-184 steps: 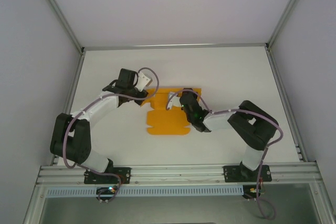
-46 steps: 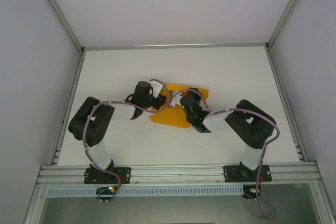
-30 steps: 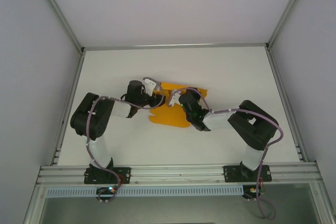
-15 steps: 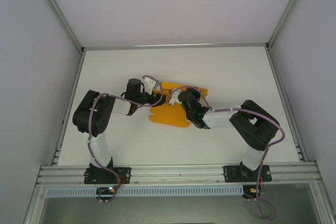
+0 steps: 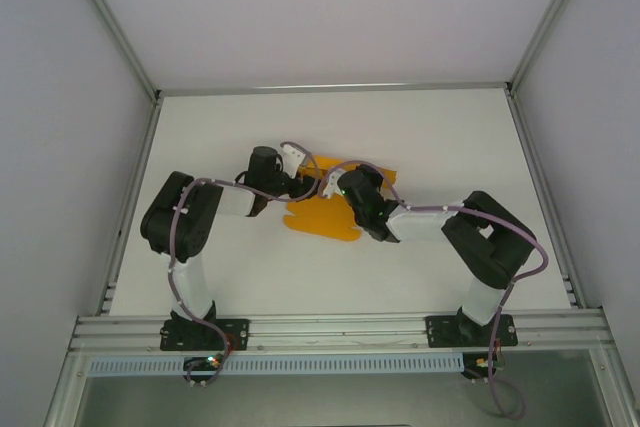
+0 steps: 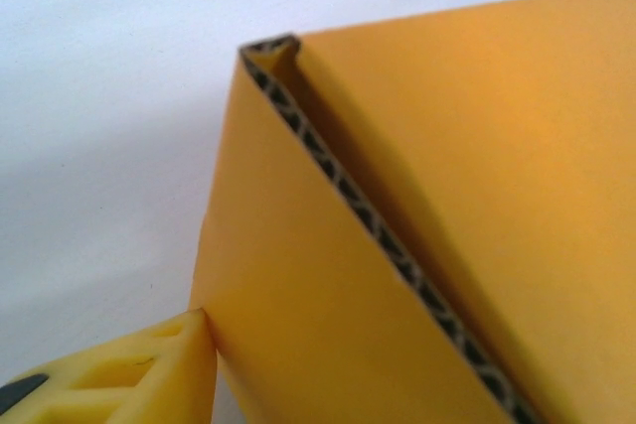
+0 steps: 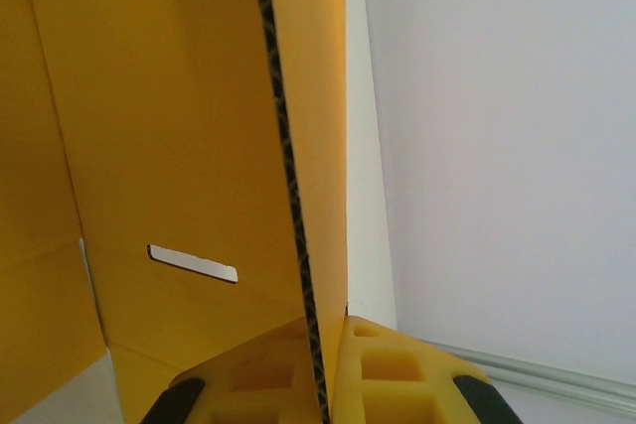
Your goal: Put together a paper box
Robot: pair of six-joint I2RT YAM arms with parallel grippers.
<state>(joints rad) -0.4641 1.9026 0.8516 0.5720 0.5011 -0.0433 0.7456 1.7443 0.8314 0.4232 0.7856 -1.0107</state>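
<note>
The paper box (image 5: 322, 217) is a bright orange-yellow card sheet, partly folded, at the middle of the table. My right gripper (image 5: 338, 185) is over its far right part. In the right wrist view both yellow fingers (image 7: 388, 374) pinch an upright flap (image 7: 169, 126) by its corrugated edge, so the right gripper (image 7: 326, 369) is shut on it. My left gripper (image 5: 297, 169) is at the card's far left part. In the left wrist view one yellow fingertip (image 6: 149, 374) touches the face of a folded wall (image 6: 298, 295). The other finger is hidden by the card.
A narrow slot (image 7: 193, 263) is cut in the upright panel. The white table (image 5: 440, 137) spreads around the card. Metal rails (image 5: 340, 327) run along the near edge and the sides, with grey walls behind them.
The left gripper has shifted slightly right toward the right gripper. The right wrist has barely moved. Less of the card lies flat than six seconds ago.
</note>
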